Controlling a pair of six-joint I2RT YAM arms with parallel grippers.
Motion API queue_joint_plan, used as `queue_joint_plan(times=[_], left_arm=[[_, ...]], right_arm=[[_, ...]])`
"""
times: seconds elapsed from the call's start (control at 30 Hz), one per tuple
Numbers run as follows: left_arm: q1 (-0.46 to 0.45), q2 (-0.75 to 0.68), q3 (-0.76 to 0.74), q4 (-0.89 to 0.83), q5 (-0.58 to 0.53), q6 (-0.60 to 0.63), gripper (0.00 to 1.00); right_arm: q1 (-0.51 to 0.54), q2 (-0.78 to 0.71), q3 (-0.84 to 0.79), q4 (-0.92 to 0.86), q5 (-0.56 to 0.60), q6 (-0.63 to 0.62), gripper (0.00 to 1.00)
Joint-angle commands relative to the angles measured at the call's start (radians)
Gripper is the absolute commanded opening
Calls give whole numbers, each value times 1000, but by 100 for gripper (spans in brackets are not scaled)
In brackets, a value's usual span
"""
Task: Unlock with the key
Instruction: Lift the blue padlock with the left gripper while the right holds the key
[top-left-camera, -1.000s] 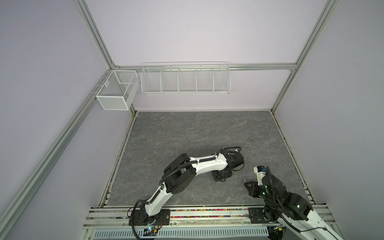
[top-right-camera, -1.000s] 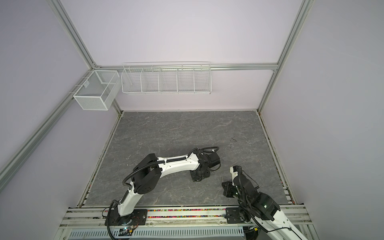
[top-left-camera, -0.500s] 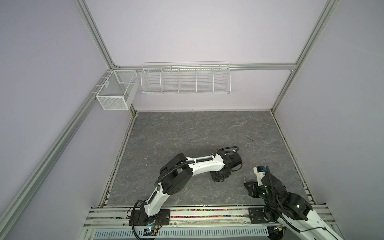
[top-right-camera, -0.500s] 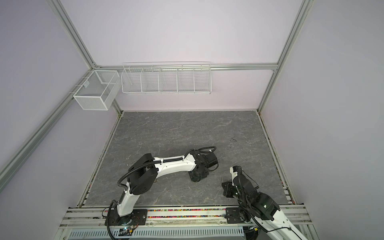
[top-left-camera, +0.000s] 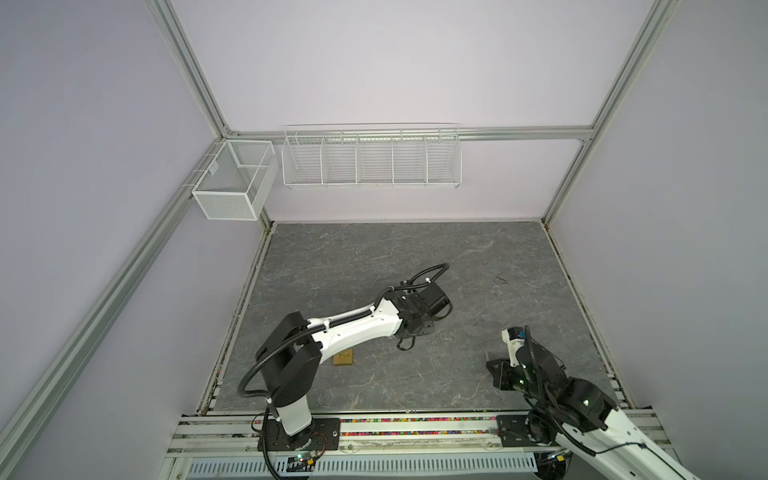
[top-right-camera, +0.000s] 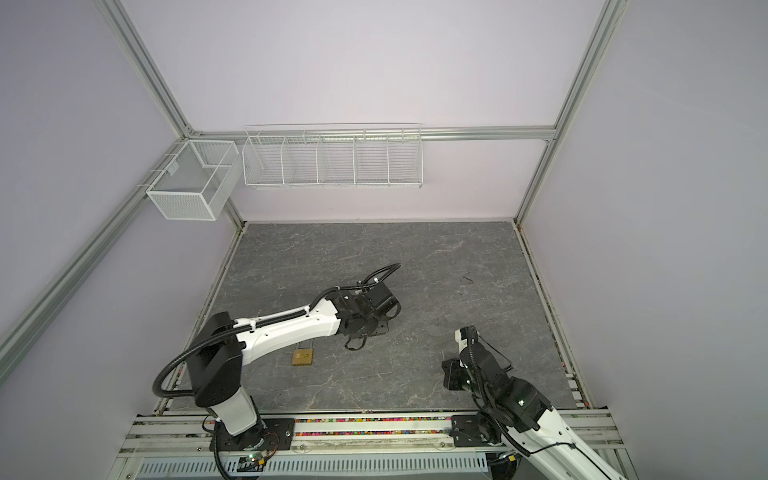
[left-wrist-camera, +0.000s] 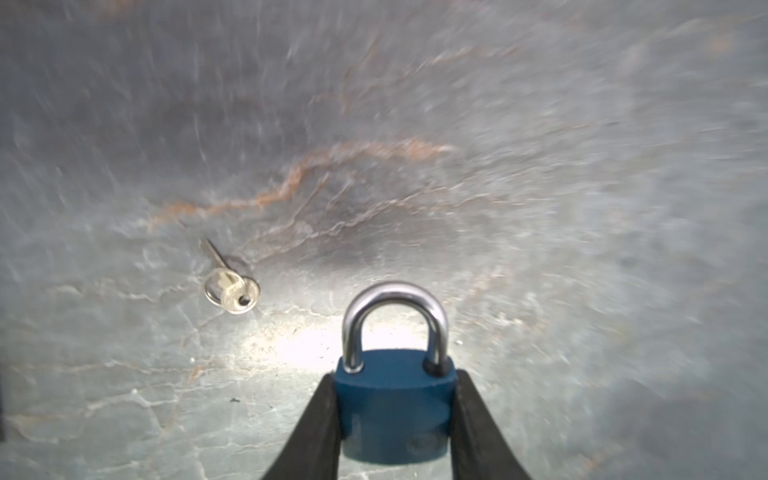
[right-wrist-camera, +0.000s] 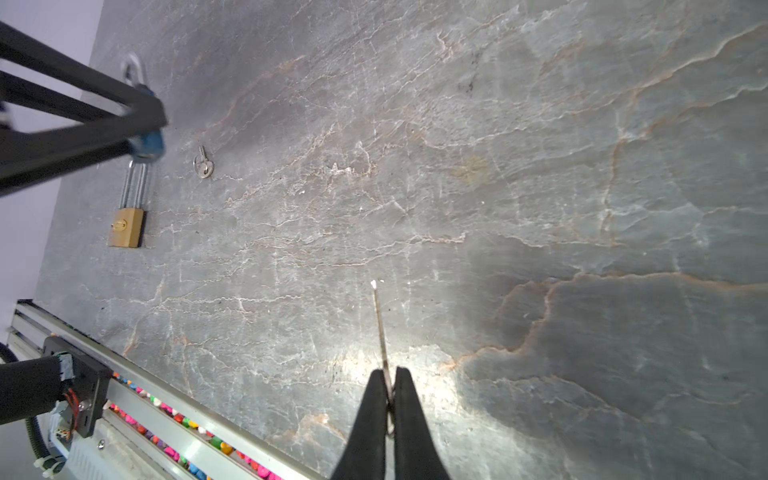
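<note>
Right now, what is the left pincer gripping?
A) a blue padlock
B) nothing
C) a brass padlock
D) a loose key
A: the left wrist view shows the left pincer closed against both sides of the blue padlock, while the brass padlock and the loose key lie on the table.

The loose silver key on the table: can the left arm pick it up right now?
Probably not yet. The loose silver key lies bare on the table, nothing over it, but the left arm's fingers are shut on the blue padlock, so they have no free grip.
</note>
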Motion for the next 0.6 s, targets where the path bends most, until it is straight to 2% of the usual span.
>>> queue_joint_plan(times=[0.0,0.1,0.2,0.33,0.43,0.57], left_arm=[[51,-129,-88,240,-4,213,0],[144,-238,-190,370,96,300,0],[219,-339,-268,452,195,326,0],[248,-404,-292,430,204,342,0],[248,-417,-342,471,229,267,0],[248,-443,-526,778,331,129,0]], right_arm=[[6,81,72,59,58,-60,7],[7,174,120,110,73,-66,7],[7,233,155,163,73,-63,7],[8,255,181,187,96,-55,7],[8,268,183,184,98,-45,7],[10,263,135,202,91,-43,7]])
